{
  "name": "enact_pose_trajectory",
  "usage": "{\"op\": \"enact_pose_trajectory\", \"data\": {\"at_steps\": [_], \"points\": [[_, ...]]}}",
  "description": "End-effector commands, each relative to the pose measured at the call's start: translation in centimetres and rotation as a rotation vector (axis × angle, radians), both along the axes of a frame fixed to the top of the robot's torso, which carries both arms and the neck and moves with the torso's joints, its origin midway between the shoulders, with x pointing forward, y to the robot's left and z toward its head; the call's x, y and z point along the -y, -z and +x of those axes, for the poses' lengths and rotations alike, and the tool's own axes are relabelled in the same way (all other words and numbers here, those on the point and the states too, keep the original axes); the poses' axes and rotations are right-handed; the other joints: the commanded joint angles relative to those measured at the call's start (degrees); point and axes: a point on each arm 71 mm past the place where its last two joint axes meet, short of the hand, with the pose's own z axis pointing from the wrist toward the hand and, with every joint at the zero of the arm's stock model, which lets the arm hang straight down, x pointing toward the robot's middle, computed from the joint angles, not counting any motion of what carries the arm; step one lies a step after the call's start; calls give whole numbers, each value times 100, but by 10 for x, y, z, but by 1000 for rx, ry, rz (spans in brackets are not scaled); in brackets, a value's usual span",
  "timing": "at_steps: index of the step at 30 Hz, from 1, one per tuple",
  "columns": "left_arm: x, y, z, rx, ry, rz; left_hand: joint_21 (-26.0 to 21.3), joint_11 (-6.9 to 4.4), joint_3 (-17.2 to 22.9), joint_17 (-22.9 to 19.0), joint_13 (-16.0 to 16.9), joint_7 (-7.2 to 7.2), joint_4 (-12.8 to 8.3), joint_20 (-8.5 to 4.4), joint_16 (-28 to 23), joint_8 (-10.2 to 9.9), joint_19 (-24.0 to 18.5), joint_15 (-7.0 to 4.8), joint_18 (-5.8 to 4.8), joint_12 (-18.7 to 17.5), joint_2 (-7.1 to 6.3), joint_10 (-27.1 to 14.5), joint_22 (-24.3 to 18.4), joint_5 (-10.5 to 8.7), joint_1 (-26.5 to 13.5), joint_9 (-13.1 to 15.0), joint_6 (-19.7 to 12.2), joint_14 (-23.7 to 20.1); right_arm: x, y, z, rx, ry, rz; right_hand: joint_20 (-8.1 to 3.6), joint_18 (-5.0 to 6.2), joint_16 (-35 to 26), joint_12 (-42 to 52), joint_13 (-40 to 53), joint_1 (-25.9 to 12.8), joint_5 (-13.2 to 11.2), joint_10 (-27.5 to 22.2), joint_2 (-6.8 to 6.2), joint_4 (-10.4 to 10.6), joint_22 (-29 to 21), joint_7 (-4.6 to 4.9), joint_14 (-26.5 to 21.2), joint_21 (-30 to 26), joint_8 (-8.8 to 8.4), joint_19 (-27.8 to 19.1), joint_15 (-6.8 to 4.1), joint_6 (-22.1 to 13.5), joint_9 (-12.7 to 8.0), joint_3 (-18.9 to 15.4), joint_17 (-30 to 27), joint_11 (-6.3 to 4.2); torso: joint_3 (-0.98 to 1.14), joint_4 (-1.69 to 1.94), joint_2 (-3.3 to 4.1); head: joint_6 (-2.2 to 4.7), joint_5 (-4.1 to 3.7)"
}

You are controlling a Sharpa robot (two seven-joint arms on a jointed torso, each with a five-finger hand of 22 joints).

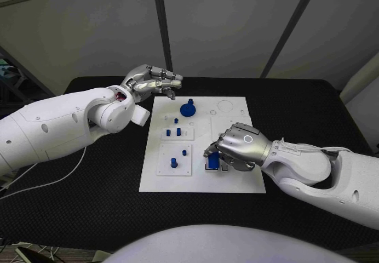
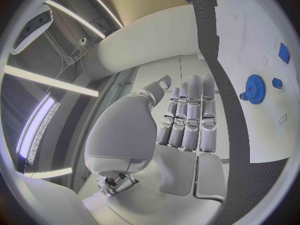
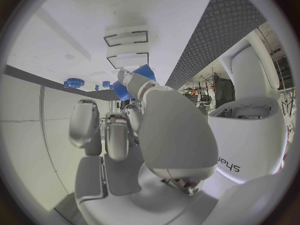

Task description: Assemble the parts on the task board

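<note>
The right hand (image 1: pixel 234 147) pinches a blue block (image 1: pixel 213 160) at the task board's (image 1: pixel 237 181) four o'clock; the left hand (image 1: pixel 152 81) hovers empty, fingers loosely curled, at eleven o'clock.

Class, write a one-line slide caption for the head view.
Right hand grips a blue part on the white task board; left hand hovers beyond its far edge.

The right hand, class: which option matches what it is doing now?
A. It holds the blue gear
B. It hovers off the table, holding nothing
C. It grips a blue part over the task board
C: the right hand closes round a blue part above the white task board.
</note>
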Motion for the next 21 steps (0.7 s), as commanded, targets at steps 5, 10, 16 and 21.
{"op": "enact_pose_trajectory", "data": {"at_steps": [5, 10, 16, 21], "points": [[2, 0, 0, -5, 16, -4, -34, 3, -33, -8, -10, 4, 6, 37, 27, 10, 21, 7, -67, 37, 57, -30, -2, -8, -10, -8, -54, -32, -1, 0, -1, -49, -7, 1, 1, 8, 33, 21, 179, -84, -42, -11, -2, 7, 2, 390, 606, 21, 22, 26, 52, 452, 87, -23, 1510, 24, -9, -1, 0, -20, -12], [2, -1, -1, -4, 14, -5, -34, 3, -33, -8, -10, 4, 6, 37, 27, 10, 21, 7, -67, 37, 57, -30, -2, -8, -10, -8, -54, -32, -1, 2, 3, -83, 7, 4, 7, 9, 33, 20, 177, -116, -59, -14, -16, 14, 0, 389, 606, 18, 10, 24, 55, 453, 84, -47, 1510, 22, -1, 2, 3, -21, -9], [1, -1, -1, -1, 13, -5, -36, 3, -33, -8, -10, 3, 6, 38, 28, 9, 20, 7, -67, 38, 57, -34, -2, -8, -8, -9, -57, -33, -2, 5, 8, -91, 23, 10, 10, 8, 33, 19, 176, -134, -66, -16, -19, 20, 6, 391, 606, 21, -1, 27, 56, 450, 81, -60, 1510, 22, -4, 13, 6, -29, 0], [2, -1, -1, -1, 13, -6, -36, 3, -33, -8, -10, 3, 6, 38, 28, 9, 20, 7, -67, 38, 57, -34, -2, -8, -8, -9, -57, -33, -4, 7, 12, -102, 29, 7, 12, 8, 33, 12, 168, -149, -67, -23, -22, 24, 8, 393, 606, 21, -16, 29, 57, 439, 77, -72, 1510, 22, -6, 13, 10, -40, 14]]}}
